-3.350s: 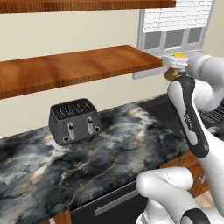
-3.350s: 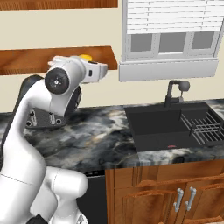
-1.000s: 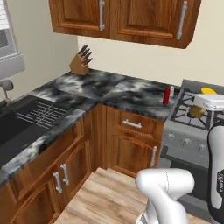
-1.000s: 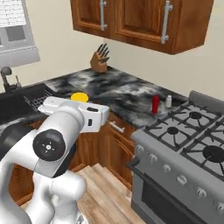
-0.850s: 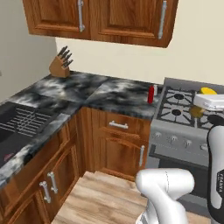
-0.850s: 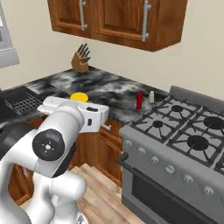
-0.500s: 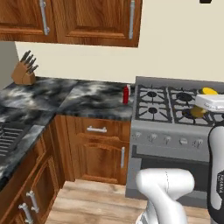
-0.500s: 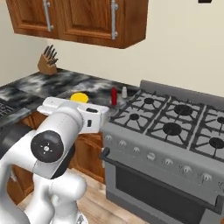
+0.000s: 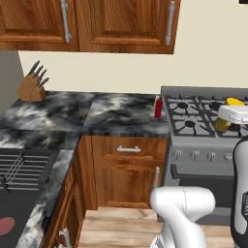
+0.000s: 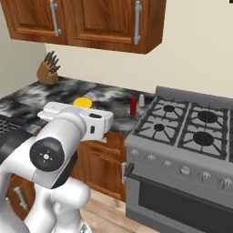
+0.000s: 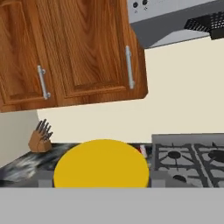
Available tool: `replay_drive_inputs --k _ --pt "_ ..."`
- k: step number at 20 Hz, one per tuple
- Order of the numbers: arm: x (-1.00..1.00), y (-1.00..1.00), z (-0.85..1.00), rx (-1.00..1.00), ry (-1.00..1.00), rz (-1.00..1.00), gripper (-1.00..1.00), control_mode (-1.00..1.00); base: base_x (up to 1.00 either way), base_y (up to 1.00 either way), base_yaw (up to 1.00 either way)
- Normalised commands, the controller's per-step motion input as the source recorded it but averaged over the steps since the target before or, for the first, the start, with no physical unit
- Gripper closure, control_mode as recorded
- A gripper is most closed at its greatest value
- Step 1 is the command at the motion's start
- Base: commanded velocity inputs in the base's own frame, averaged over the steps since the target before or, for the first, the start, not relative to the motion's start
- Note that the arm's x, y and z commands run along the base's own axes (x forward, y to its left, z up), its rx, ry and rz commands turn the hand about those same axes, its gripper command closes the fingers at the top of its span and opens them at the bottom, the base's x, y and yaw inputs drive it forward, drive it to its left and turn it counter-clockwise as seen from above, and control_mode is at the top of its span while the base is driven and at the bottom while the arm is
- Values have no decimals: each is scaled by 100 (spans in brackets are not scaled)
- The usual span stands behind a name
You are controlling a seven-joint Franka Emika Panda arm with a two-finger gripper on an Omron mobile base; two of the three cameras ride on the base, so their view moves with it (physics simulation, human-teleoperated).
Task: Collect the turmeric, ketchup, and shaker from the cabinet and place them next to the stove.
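Observation:
My gripper point(image 9: 225, 121) is shut on the turmeric point(image 9: 223, 124), a squat jar whose yellow lid point(image 11: 101, 164) spreads across the bottom of the hand view between my fingertips point(image 11: 45, 179). From the right base view the lid point(image 10: 83, 103) shows above the white hand. The jar hangs in front of the stove point(image 9: 203, 127), over its front right part as seen in the left base view. The red ketchup point(image 10: 133, 106) stands upright on the counter just left of the stove point(image 10: 191, 125), with the pale shaker point(image 10: 141, 100) beside it. The ketchup point(image 9: 158, 107) hides the shaker in the left base view. The cabinet is in view.
A dark marbled counter point(image 9: 116, 116) runs left from the stove, with a knife block point(image 9: 31, 87) at its back corner. Wooden cupboards point(image 9: 116, 24) hang above. A sink with a rack point(image 9: 19, 169) lies at the near left. A range hood point(image 11: 175, 17) hangs over the stove.
The whole picture has shifted as the base swung round from the shelf and sink side to face the stove. The jar has stayed in my gripper throughout.

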Motion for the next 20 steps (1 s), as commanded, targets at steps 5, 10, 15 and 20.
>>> replay_drive_inputs --k 5,10,15,20 --pt "0 0 0 0 0 0 100 100 71 12 -13" --pt "0 0 0 0 0 0 100 100 48 4 -18" --pt "0 0 0 0 0 0 100 100 28 17 -23" --pt "0 0 0 0 0 0 100 100 51 28 -19"
